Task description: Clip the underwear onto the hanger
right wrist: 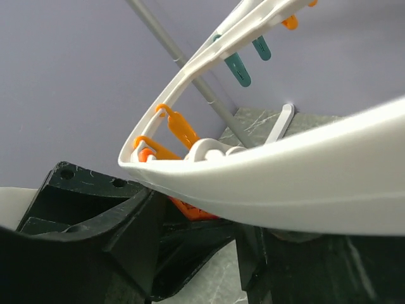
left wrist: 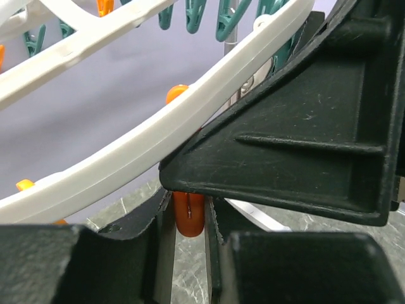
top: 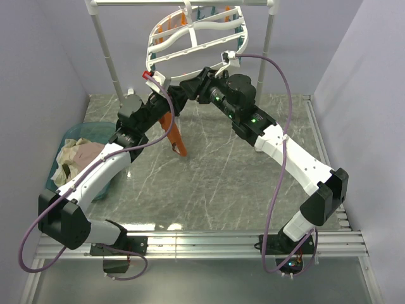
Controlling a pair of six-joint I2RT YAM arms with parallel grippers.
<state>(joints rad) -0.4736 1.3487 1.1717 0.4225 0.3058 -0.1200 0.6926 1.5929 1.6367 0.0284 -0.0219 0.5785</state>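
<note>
The white oval hanger [top: 196, 35] hangs tilted from the rack, with orange and teal clothespins under it. Both grippers meet just under its lower left rim. My left gripper [top: 171, 101] is shut on an orange clothespin, and the rust-orange underwear [top: 173, 134] dangles below it as a narrow strip down to the table. In the left wrist view an orange piece [left wrist: 188, 215] sits pinched between my fingertips, under the hanger rim [left wrist: 126, 152]. My right gripper [top: 189, 87] closes on an orange clothespin [right wrist: 197, 212] right below the rim [right wrist: 304, 190]. The waistband is hidden.
A teal basket [top: 95, 128] holding a pale pink and cream clothes pile [top: 76, 155] stands at the left. The white pole rack [top: 104, 57] stands at the back. Purple walls close in at the left, back and right.
</note>
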